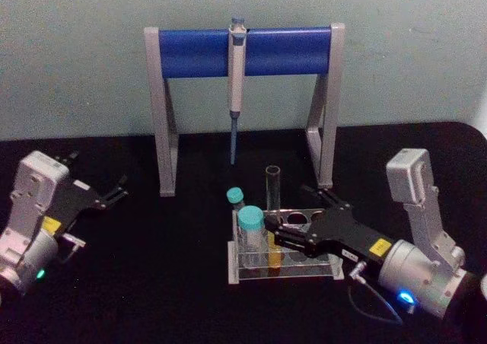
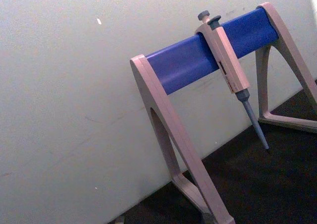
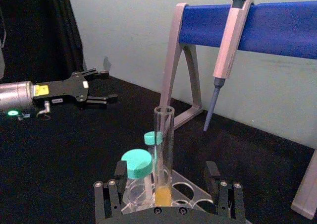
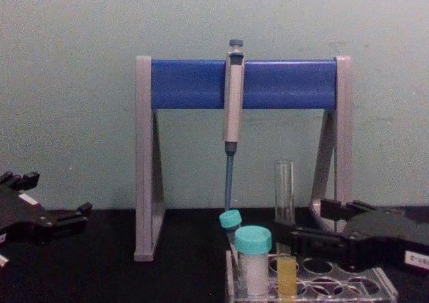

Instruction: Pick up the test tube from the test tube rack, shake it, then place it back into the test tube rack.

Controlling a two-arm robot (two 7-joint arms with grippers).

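The test tube (image 1: 272, 195) stands upright in the clear test tube rack (image 1: 323, 272), yellow-orange liquid in its bottom. My right gripper (image 1: 285, 205) is open and reaches in from the right, one finger on each side of the tube just above the rack. In the right wrist view the tube (image 3: 163, 149) rises between the two spread fingers (image 3: 119, 177), without contact that I can see. The chest view shows the tube (image 4: 284, 196), the rack (image 4: 352, 288) and the right gripper (image 4: 301, 221) beside it. My left gripper (image 1: 97, 174) rests open at the far left, holding nothing.
Two teal-capped vials (image 1: 250, 221) (image 1: 235, 196) stand in the rack's left end, close to the tube. Behind the rack is a grey-and-blue pipette stand (image 1: 243, 51) with a pipette (image 1: 237, 78) hanging from it. The table top (image 1: 152, 283) is black.
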